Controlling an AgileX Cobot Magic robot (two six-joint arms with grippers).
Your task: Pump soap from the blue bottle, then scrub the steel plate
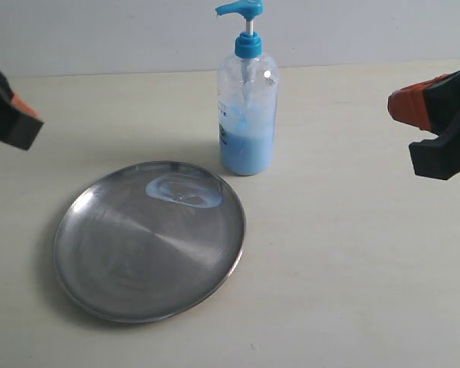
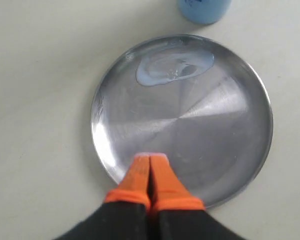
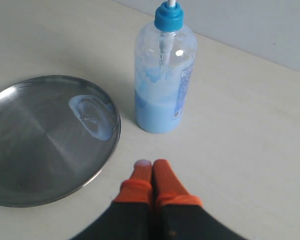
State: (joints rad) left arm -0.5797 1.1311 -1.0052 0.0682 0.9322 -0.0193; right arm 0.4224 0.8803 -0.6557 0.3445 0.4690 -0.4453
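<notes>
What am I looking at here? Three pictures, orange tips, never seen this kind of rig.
It is a robot with two arms. One picture comes from a camera off the arms that sees the whole table. The other two come from a camera on each wrist. The orange tips there are the left fingers and the right fingers, both pressed shut and holding nothing. On the table are a blue bottle with a pump and, beside it, a steel plate with a smear of pale blue soap near its rim.
</notes>
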